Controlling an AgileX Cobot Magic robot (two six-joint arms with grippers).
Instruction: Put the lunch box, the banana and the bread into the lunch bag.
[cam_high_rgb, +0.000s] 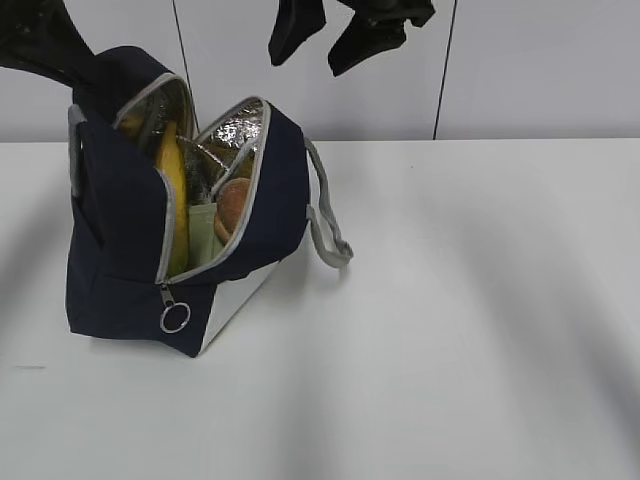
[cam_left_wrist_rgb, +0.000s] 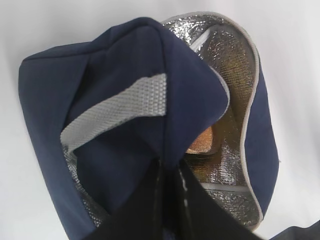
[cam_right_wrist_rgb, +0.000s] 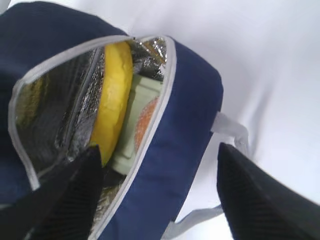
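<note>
Between the spread fingers of the right gripper (cam_right_wrist_rgb: 160, 195), the right wrist view looks into the open lunch bag (cam_right_wrist_rgb: 190, 115): nearest stands the banana (cam_right_wrist_rgb: 114, 100) on end against the foil lining, beside it the lunch box (cam_right_wrist_rgb: 134, 125), then the bread (cam_right_wrist_rgb: 145, 120) against the far wall. From the left wrist view only the bread shows, past a fold of bag fabric pinched in the closed left gripper (cam_left_wrist_rgb: 167, 167). Seen from the exterior, the bag stands on the white table (cam_high_rgb: 480, 330), the right gripper raised above it.
</note>
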